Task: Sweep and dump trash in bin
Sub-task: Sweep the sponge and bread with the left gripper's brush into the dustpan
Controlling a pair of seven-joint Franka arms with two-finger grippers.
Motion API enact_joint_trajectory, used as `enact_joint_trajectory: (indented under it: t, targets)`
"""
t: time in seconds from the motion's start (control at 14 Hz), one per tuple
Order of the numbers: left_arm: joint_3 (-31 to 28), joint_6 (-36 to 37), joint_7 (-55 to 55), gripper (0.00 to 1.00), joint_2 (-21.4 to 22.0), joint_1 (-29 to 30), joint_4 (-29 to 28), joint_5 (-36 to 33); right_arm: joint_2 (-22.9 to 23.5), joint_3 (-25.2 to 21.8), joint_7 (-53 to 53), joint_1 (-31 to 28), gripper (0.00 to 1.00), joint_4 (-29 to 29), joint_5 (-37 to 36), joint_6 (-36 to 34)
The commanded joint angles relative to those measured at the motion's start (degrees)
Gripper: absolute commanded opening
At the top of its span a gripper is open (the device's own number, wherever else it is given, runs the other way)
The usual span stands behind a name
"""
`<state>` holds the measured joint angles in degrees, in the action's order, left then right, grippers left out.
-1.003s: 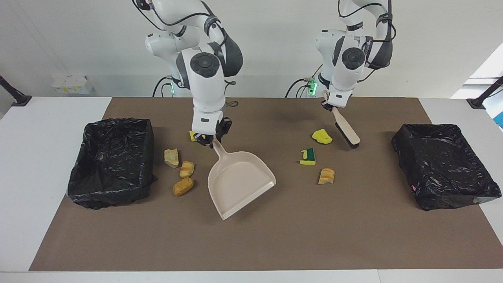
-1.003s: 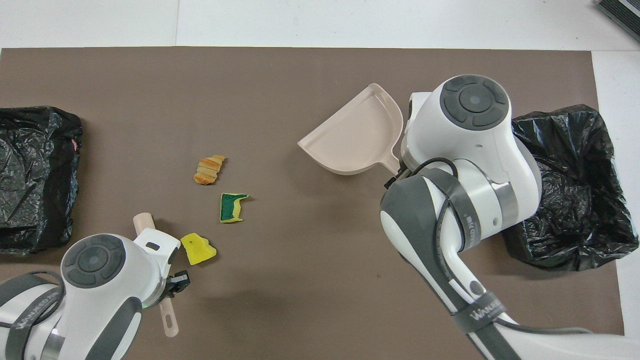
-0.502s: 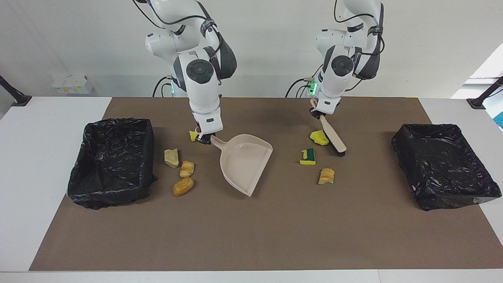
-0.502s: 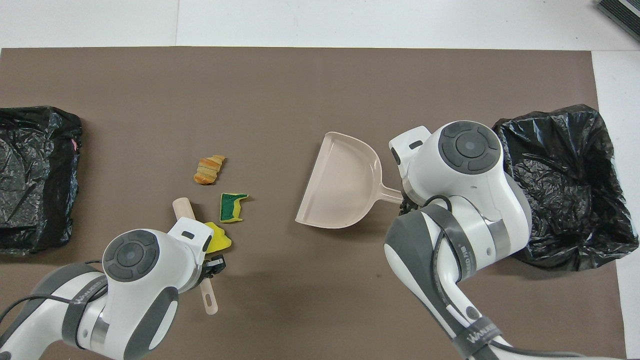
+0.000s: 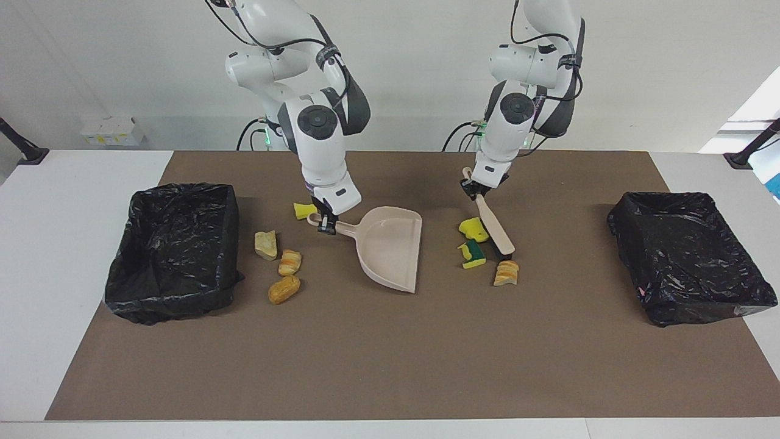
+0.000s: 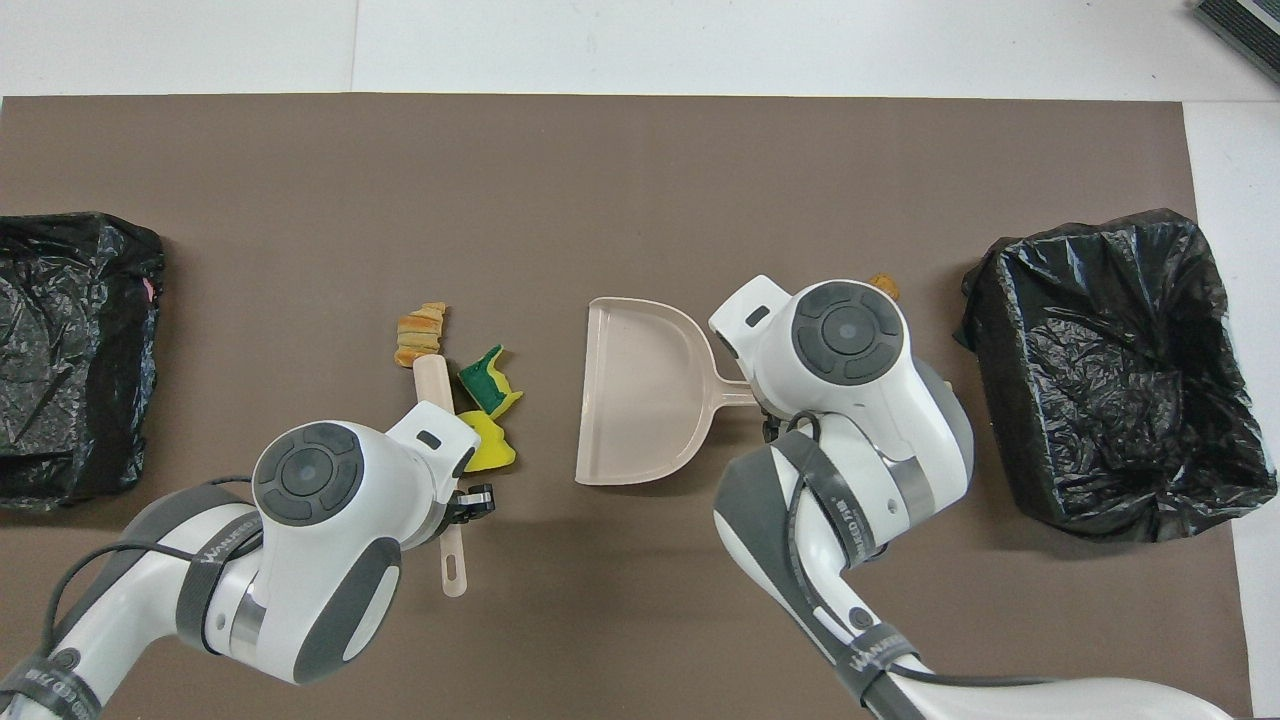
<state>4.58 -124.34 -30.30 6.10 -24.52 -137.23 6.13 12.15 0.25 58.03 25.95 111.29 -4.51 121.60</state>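
Observation:
My right gripper [image 5: 326, 223] is shut on the handle of the beige dustpan [image 5: 390, 247]. The pan sits low over the mat's middle [image 6: 640, 400], its open mouth toward the brush. My left gripper [image 5: 473, 188] is shut on the brush [image 5: 496, 230] handle. The brush head touches a yellow sponge chunk [image 5: 472, 228] and a green-sided one [image 5: 470, 254], with a pastry piece [image 5: 506, 273] beside its tip. Several more scraps lie near the right arm's end: a yellow chunk [image 5: 303, 210], a tan piece [image 5: 265, 244] and two pastries [image 5: 290, 262].
A black-lined bin [image 5: 173, 250] stands at the right arm's end of the brown mat, and another [image 5: 688, 256] at the left arm's end. In the overhead view the right arm hides most of the scraps beside it.
The right gripper has swung the dustpan round so its mouth faces the brush. The left gripper has swept the brush toward the pan, pushing the yellow and green sponges along.

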Motion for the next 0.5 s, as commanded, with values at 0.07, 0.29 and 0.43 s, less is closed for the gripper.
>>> enact_joint_trajectory:
  t: [0.07,0.29,0.43]
  targets:
    - [-0.5,-1.4,4.1,0.0,-2.0,-2.4,1.8,1.2,2.4,0.1,1.2,2.1,0.0,-1.2,-1.5,1.8]
    - [-0.5,-6.7,6.3,0.0,-2.5,-6.8,2.1,7.4,2.5,0.1,1.1,2.1,0.0,-1.2,-2.2,1.8]
    - [-0.5,-6.6,6.4,0.0,-2.9,-11.1,4.6,7.6,2.5,0.1,1.1,2.2,0.0,-1.2,-2.2,1.8]
